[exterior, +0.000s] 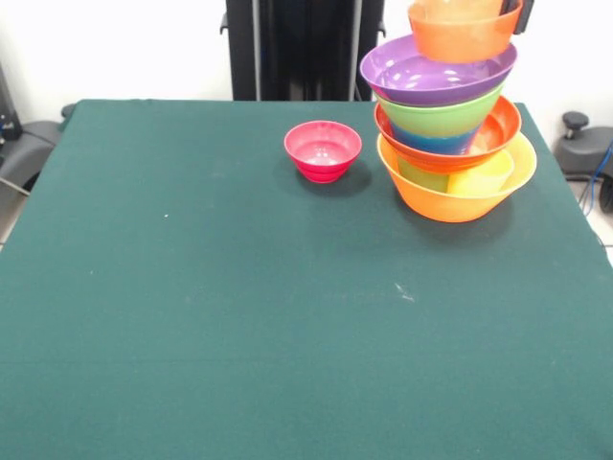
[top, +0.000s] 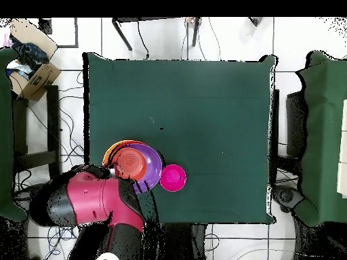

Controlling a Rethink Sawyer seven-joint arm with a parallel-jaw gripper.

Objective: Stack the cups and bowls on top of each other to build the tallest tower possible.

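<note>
The tower (exterior: 448, 125) stands at the table's far right in the front view. From the bottom it has the big orange bowl (exterior: 458, 199), the wide red-orange bowl (exterior: 496, 131), the small blue bowl (exterior: 429, 144), the lime green bowl (exterior: 441, 117) and the purple bowl (exterior: 431, 75). The small orange bowl (exterior: 464, 29) is at its top, at the picture's edge. Yellow (exterior: 484, 176) and green (exterior: 420, 174) cup shapes show through the big orange bowl. The purple cup is hidden. The small pink bowl (exterior: 323, 149) stands alone to the left. A dark part of my gripper (exterior: 524, 13) shows beside the small orange bowl.
The green table (exterior: 192, 287) spreads wide to the left and front of the tower. In the overhead view my red arm (top: 95, 200) reaches over the table's edge by the tower (top: 135, 166); the pink bowl (top: 173, 177) sits beside it. A cardboard box (top: 34, 76) lies off the table.
</note>
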